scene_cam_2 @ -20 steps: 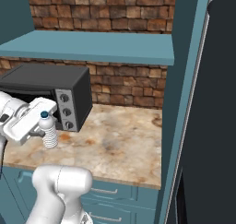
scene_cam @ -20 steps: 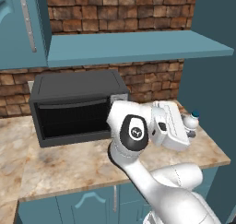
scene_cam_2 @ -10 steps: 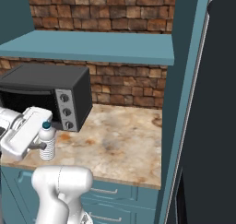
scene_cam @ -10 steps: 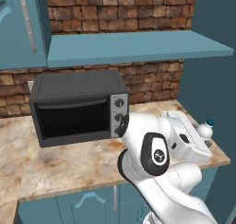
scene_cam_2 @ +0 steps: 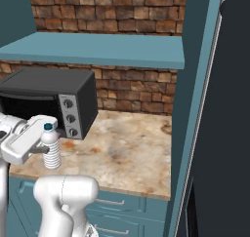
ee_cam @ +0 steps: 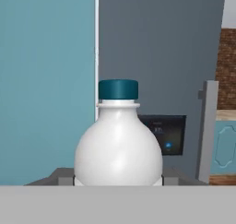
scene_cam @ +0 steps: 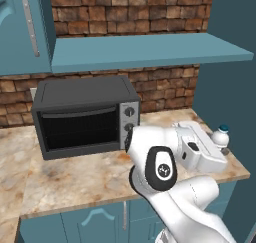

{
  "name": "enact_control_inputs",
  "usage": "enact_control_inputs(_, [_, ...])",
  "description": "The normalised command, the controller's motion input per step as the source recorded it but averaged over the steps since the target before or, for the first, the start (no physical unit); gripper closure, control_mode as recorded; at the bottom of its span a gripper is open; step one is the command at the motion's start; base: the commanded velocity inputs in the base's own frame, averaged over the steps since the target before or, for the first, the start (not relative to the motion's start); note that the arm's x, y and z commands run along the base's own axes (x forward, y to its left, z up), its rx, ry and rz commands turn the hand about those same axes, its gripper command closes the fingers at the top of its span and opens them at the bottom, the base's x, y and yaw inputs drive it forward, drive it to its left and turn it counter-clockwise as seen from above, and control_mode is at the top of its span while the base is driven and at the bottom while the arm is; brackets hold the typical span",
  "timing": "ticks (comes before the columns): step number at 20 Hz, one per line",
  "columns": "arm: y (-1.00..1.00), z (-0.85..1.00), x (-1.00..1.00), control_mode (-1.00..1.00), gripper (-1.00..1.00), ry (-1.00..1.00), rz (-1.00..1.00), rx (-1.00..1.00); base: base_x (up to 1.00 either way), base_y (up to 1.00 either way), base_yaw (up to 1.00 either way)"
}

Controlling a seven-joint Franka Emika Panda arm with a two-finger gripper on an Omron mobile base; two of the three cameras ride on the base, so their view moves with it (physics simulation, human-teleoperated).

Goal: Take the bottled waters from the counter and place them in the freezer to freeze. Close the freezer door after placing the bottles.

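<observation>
My gripper [scene_cam: 219, 148] is shut on the whitish bottled water [scene_cam: 220, 136], which has a dark teal cap and stays upright. It hangs by the right front of the beige marble counter [scene_cam: 75, 179]. In the right base view the bottle [scene_cam_2: 51, 149] sits in the gripper [scene_cam_2: 43, 147] at the left, in front of the counter [scene_cam_2: 132, 146]. In the hand view the bottle [ee_cam: 118, 147] stands between my fingertips [ee_cam: 62, 177]. Behind it is the dark slate freezer door [ee_cam: 156, 48] with its black control panel [ee_cam: 165, 133] and grey handle [ee_cam: 207, 126]. The blue bottle with the green cap is out of view.
A black toaster oven [scene_cam: 85, 117] stands at the back left of the counter, under a teal shelf [scene_cam: 150, 52]. A tall teal side panel [scene_cam_2: 195, 109] bounds the counter on the right, with the freezer's dark front [scene_cam_2: 232, 133] beyond it. Teal drawers [scene_cam_2: 127, 209] lie below.
The arm has shifted a little right with the bottle, near the counter's right end. The hand has also sunk a little.
</observation>
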Motion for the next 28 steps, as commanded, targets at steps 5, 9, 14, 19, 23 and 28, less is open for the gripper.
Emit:
enact_control_inputs(5, [-0.43, 0.0, -0.05, -1.0, 1.0, -0.02, 0.0, 0.05, 0.0, 0.0, 0.0])
enact_control_inputs(9, [-0.06, -0.01, 0.02, -1.0, 1.0, 0.01, -0.01, 0.0, 0.0, 0.0, 0.0])
enact_control_inputs(14, [0.0, 0.0, 0.0, -1.0, 1.0, 0.0, 0.0, 0.0, 0.0, 0.0, 0.0])
enact_control_inputs(19, [0.0, 0.0, 0.0, 1.0, 1.0, 0.0, 0.0, 0.0, 0.0, 0.0, 0.0])
enact_control_inputs(23, [0.0, 0.0, 0.0, 1.0, 1.0, 0.0, 0.0, 0.0, -0.52, 0.0, -0.02])
enact_control_inputs(28, [0.0, 0.0, 0.0, 1.0, 1.0, 0.0, 0.0, 0.0, -0.97, -0.01, -0.01])
